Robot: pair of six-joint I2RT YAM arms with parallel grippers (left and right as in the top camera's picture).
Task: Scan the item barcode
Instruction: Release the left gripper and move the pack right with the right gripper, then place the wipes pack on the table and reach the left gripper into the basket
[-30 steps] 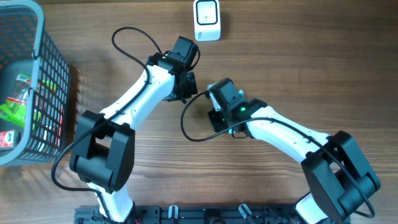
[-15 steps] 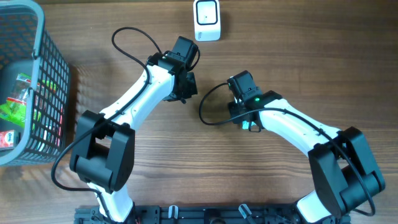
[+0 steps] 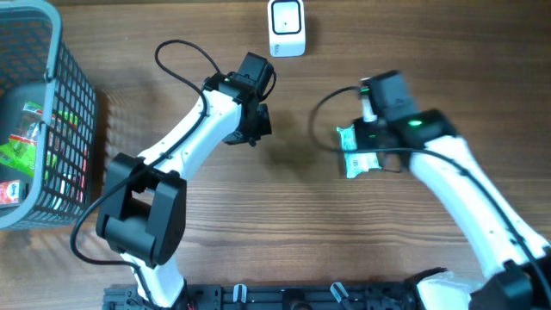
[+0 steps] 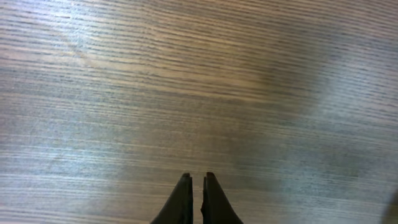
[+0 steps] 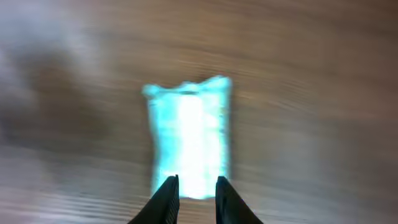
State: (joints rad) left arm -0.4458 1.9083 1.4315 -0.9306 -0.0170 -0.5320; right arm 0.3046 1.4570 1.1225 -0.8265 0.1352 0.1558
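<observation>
Wood surface (image 3: 258,232). Grey mesh basket (image 3: 73,95) far left holds packaged goods, print too small to read. White scanner (image 3: 286,27) at far edge. Left gripper (image 4: 196,186): jaws clenched, empty. Right gripper (image 5: 197,186): jaws slightly parted. Pale blue packet (image 5: 189,130) beneath them, right of centre, label blurred.

1. left arm (image 3: 185,142): reaches forward from its base at the near edge, elbow bent, wrist angled in toward the middle.
2. left gripper (image 4: 196,177): pointing down, fingers almost touching with only a thin slit, nothing between them.
3. right arm (image 3: 465,185): extends from the near right corner inward, forearm motion-blurred, green light lit near the wrist.
4. right gripper (image 5: 194,182): fingers parted slightly with a narrow gap; wrist view is blurred.
</observation>
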